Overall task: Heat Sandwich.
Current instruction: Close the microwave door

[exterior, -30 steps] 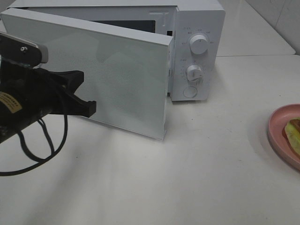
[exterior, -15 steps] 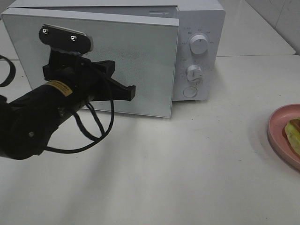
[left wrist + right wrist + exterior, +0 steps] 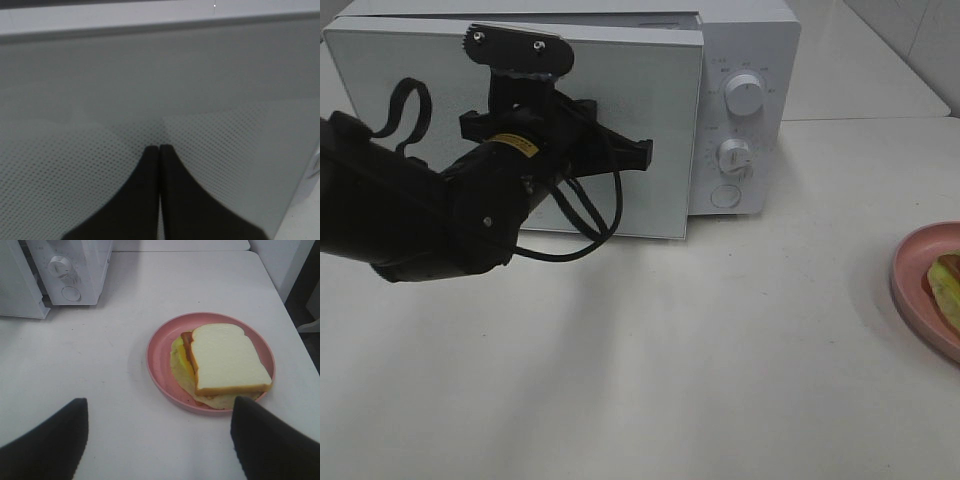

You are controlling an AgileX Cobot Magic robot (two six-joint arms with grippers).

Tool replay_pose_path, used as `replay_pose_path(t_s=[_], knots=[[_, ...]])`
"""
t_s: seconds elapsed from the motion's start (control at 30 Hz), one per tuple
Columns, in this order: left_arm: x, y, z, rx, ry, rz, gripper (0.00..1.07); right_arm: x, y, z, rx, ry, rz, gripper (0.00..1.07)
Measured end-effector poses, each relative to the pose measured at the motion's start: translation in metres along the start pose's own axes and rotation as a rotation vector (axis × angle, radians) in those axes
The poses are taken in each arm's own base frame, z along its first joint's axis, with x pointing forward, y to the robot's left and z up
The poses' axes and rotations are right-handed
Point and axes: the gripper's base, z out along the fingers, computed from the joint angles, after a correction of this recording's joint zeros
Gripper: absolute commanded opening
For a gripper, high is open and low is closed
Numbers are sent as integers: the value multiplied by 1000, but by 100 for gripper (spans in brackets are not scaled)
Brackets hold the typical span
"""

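The sandwich [image 3: 225, 360], white bread over yellow-green lettuce and reddish meat, lies on a round pink plate [image 3: 160, 355] at the table's right edge; the exterior view shows only a sliver of the sandwich [image 3: 948, 285] and the plate [image 3: 915, 280]. My right gripper [image 3: 158, 400] hovers open above the table on the near side of the plate, holding nothing. The white microwave [image 3: 740, 60] stands at the back. My left gripper [image 3: 640, 152] is shut, and its fingertips [image 3: 150, 155] are at the face of the microwave door [image 3: 400, 100], which is almost flush with the oven.
Two knobs and a round button [image 3: 725, 195] sit on the microwave's control panel. A black cable [image 3: 585, 235] loops under the left arm. Bare white table stretches between the microwave and the plate.
The left arm swung right and toward the microwave, pushing the door from partly open to nearly closed. The right gripper, plate and sandwich stayed still.
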Motion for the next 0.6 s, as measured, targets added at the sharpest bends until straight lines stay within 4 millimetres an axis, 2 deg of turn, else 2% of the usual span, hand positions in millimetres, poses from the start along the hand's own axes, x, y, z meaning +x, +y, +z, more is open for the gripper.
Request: replay_pose_path(t_s=[0.2,0.6], knots=[[-1,-8,19,-23,14,-23,0,0,0,0,0,0,-1,75],[0,-24,34,6,46,-12,0,0,0,0,0,0,-1,75]])
